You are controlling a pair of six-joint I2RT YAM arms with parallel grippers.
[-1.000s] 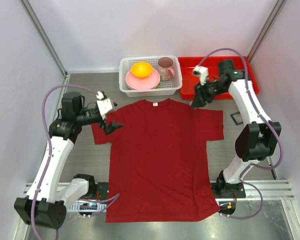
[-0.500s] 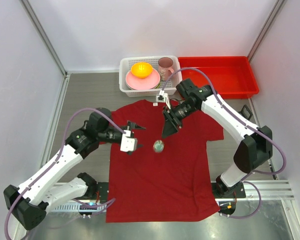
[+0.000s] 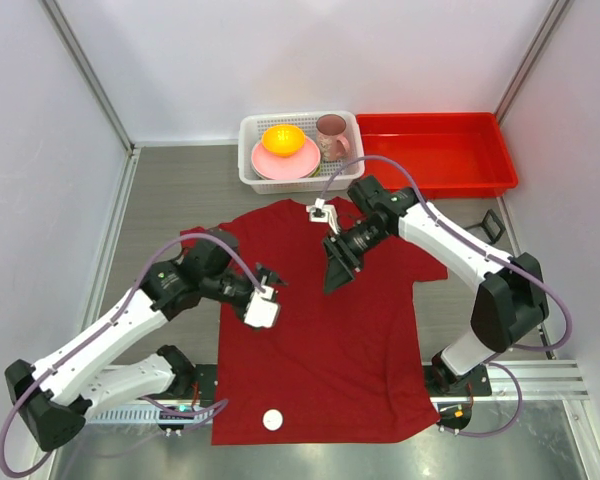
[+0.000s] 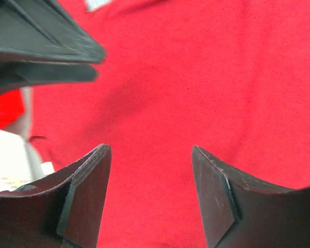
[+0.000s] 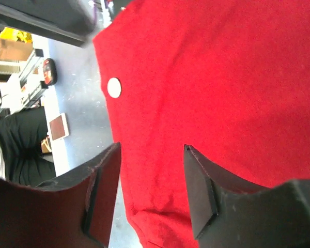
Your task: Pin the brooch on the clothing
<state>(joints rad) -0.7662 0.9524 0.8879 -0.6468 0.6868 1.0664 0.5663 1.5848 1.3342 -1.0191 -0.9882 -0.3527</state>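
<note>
Desk (image 3: 170, 190): grey, carrying everything.
T-shirt (image 3: 320, 350): dark red, spread flat, collar toward the far side.
Right arm: arches in from the near right. Its hand (image 3: 332, 278) points down over the upper chest, fingers moderately wide, nothing between them (image 5: 151, 150).
Left arm: bent at the elbow, reaching from the near left. Its hand (image 3: 271, 274) is over the shirt's left chest, near the right hand but apart, fingers fairly wide and empty (image 4: 150, 155).
Red tray (image 3: 440, 155): far right, beyond the sleeve.
White basket (image 3: 300, 182): just past the collar, holding a pink plate (image 3: 280, 162), orange bowl (image 3: 283, 138) and pink mug (image 3: 331, 132).
Brooch (image 3: 272, 420): pale round disc on the shirt by the bottom hem (image 5: 114, 87), uncovered, well apart from both hands.
</note>
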